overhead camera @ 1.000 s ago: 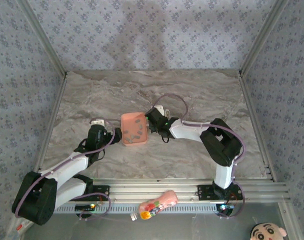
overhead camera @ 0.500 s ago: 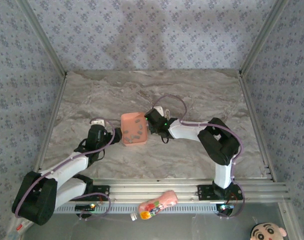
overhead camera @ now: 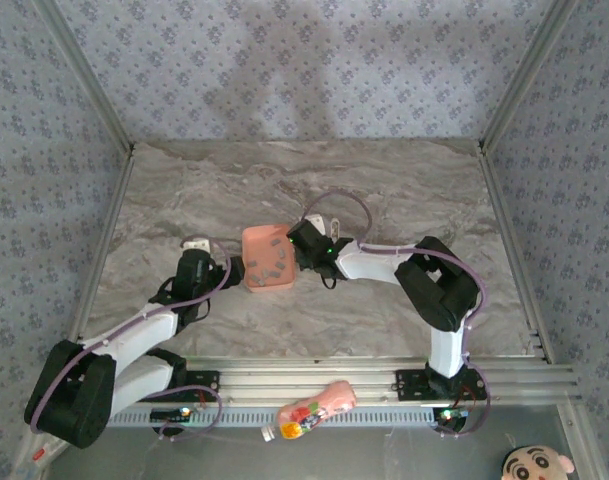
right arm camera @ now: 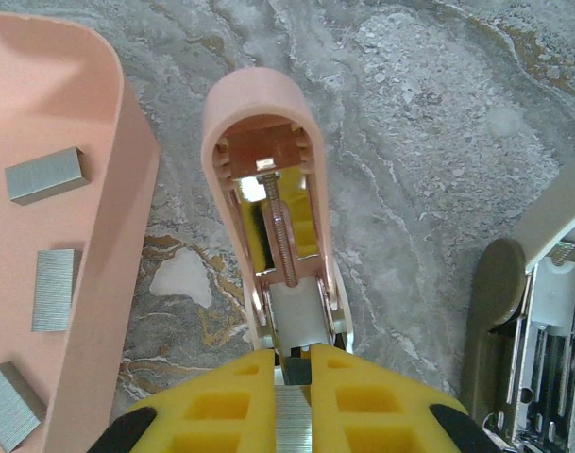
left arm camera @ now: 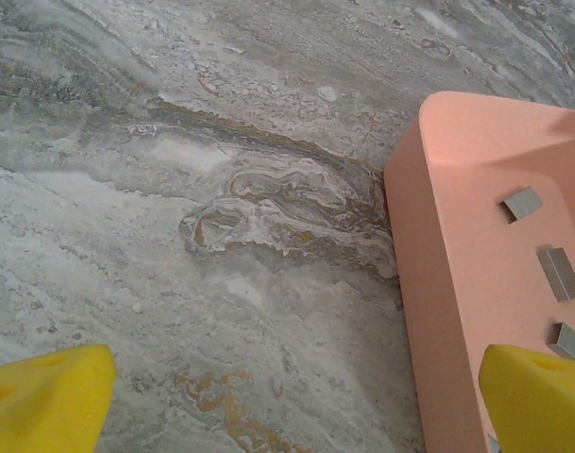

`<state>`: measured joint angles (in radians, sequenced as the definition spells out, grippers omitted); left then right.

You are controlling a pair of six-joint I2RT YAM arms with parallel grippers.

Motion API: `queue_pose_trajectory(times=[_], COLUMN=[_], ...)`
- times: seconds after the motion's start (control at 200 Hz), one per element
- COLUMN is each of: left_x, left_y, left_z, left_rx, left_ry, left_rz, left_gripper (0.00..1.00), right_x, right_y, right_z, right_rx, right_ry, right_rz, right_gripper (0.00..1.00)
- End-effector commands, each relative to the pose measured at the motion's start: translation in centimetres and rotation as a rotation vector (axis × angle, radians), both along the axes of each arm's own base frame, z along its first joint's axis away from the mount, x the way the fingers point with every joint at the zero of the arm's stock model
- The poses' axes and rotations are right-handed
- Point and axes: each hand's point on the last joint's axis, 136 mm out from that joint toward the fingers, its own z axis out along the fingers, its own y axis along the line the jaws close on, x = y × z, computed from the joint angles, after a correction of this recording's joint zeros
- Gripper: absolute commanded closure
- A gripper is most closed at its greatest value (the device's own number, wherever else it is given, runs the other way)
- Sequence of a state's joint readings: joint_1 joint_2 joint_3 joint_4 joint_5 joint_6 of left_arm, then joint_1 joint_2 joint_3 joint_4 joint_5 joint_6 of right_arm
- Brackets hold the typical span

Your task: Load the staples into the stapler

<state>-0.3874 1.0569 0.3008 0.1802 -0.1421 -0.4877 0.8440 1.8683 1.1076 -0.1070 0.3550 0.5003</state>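
Holding staples at the stapler (right arm camera: 266, 179) just beside the tray (right arm camera: 126, 217), the right gripper (right arm camera: 292, 363) keeps its fingers narrow. The left gripper (left arm camera: 292, 401) hovers wide-spread at the tray's opposite side. Staples (right arm camera: 46, 175) lie inside the tray.

the top external camera hangs high above and behind the arm bases, looking down and forward over the whole table (overhead camera: 404, 190), its near edge at the bottom and its far edge at the top. the left wrist camera sits low and close over the table, facing the tray (left arm camera: 438, 283) from its left side, with the left gripper (left arm camera: 287, 401) framing the bottom corners. the right wrist camera is closer still, looking down along the right gripper (right arm camera: 295, 396) at the stapler (right arm camera: 268, 179), with the tray's right wall at its left edge. all three views share the tray and the staples (right arm camera: 44, 176) near the table's middle.
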Motion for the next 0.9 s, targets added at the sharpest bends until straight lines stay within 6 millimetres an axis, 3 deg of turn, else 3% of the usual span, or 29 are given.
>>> queue_pose_trajectory(times=[0.0,0.135,0.525,0.67,0.895], left_x=[1.0,1.0,1.1,0.9,-0.2], left_y=[-0.7,-0.7,-1.7,-3.9,-7.7], left_z=[1.7,1.7,2.5,4.1,6.7], left_rx=[-0.022,-0.020,-0.055,-0.109,-0.155], left_ry=[-0.042,-0.043,-0.071,-0.145,-0.256], left_rz=[-0.012,-0.013,-0.056,-0.173,-0.393], left_gripper=[0.02,0.02,0.02,0.02,0.03], right_x=[-0.5,-0.3,0.0,-1.6,-6.6], right_y=[-0.8,-1.2,-1.0,-2.7,-7.0], right_z=[-0.8,-0.7,2.9,3.8,1.5], right_rx=[-0.043,-0.049,0.011,0.030,0.006], right_ry=[0.020,0.019,-0.046,-0.017,0.185], right_rz=[-0.006,-0.012,0.003,-0.014,-0.052], right_gripper=[0.87,0.87,0.87,0.86,0.85])
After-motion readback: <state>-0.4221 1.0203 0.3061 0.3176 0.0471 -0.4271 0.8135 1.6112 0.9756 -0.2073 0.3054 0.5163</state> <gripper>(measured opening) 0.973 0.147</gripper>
